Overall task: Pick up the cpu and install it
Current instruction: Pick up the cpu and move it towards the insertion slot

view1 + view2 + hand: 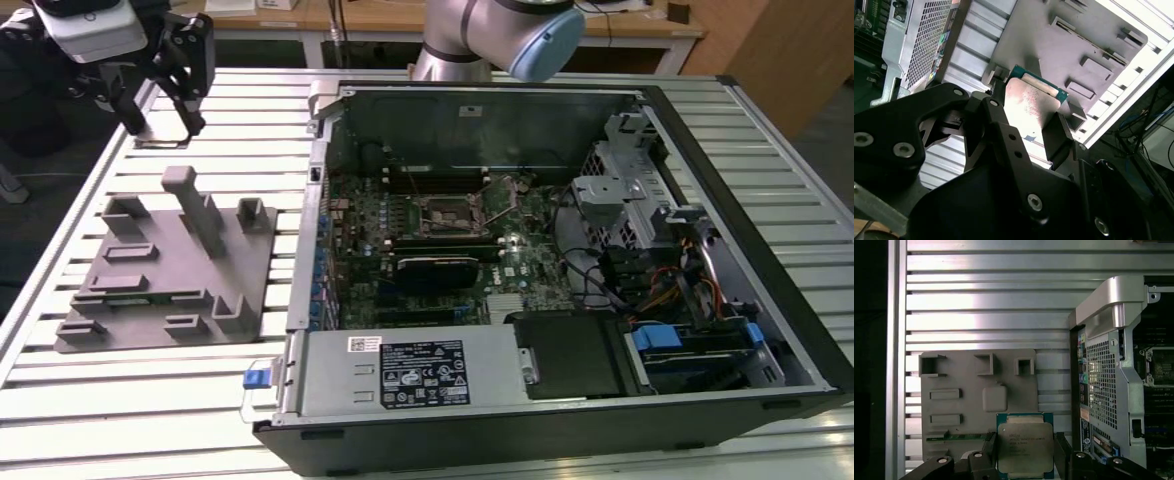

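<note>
The claw is narrowed onto the cpu, one finger on each of two opposite edges; both wrist views show this, and in the second wrist view the silvery top of the cpu faces out between the black fingers of the claw; the chip is slightly oblong, its long axis running along the fingers.

In the exterior view the claw hangs at the far corner on the exterior view's left, over the slatted surface, and appears lifted clear of the grey fixture; the socket lies well apart from it, toward the exterior view's right, down on the board inside the open case.

Between the two stands the case's near wall with its metal corner bracket; the first wrist view shows that bracket and the perforated panel set between the held cpu and the socket; the fixture's upright posts also rise beside that line.

Whether the socket's frame is open I cannot tell; cables and a drive cage crowd the far side of the board, apart from the socket itself.
</note>
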Controlling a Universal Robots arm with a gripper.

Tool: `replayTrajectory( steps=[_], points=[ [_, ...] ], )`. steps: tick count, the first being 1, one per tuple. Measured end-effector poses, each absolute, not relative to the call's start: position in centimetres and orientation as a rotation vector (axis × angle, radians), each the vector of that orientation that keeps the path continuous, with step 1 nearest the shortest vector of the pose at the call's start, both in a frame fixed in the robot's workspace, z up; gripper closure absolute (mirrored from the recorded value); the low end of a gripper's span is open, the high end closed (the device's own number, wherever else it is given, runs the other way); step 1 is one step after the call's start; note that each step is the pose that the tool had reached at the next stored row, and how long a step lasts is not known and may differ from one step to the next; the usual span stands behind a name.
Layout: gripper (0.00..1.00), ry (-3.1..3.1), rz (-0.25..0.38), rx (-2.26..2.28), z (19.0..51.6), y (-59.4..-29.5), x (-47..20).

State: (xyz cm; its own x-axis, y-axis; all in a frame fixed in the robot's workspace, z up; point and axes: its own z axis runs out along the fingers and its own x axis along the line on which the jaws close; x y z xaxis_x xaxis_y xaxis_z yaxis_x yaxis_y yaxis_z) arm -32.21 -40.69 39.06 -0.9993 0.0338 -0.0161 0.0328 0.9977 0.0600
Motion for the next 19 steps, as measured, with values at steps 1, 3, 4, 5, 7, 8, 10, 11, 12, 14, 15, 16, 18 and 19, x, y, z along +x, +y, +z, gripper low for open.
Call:
replayTrajectory(
  steps=[1, 3, 4, 5, 7, 8, 10, 11, 12, 14, 15, 16, 18, 19],
  points=[
    [0.46, 3.123, 0.093, 0.052, 39.1, -40.7, -32.1],
    [0.46, 3.123, 0.093, 0.052, 39.1, -40.7, -32.0],
    [0.46, 3.123, 0.093, 0.052, 39.1, -40.7, -31.9],
    [0.46, 3.123, 0.093, 0.052, 39.1, -40.7, -31.8],
    [0.46, 3.123, 0.093, 0.052, 39.1, -40.7, -31.6],
    [0.46, 3.123, 0.093, 0.052, 39.1, -40.7, -31.5],
    [0.46, 3.123, 0.093, 0.052, 39.1, -40.7, -31.4],
    [0.46, 3.123, 0.093, 0.052, 39.1, -40.7, -31.3],
    [0.46, 3.123, 0.093, 0.052, 39.1, -40.7, -31.2],
    [0.46, 3.123, 0.093, 0.052, 39.1, -40.7, -31.1],
    [0.46, 3.123, 0.093, 0.052, 39.1, -40.7, -31.0],
    [0.46, 3.123, 0.093, 0.052, 39.1, -40.7, -30.9],
    [0.46, 3.123, 0.093, 0.052, 39.1, -40.7, -30.7],
    [0.46, 3.123, 0.093, 0.052, 39.1, -40.7, -30.7]
  ],
)
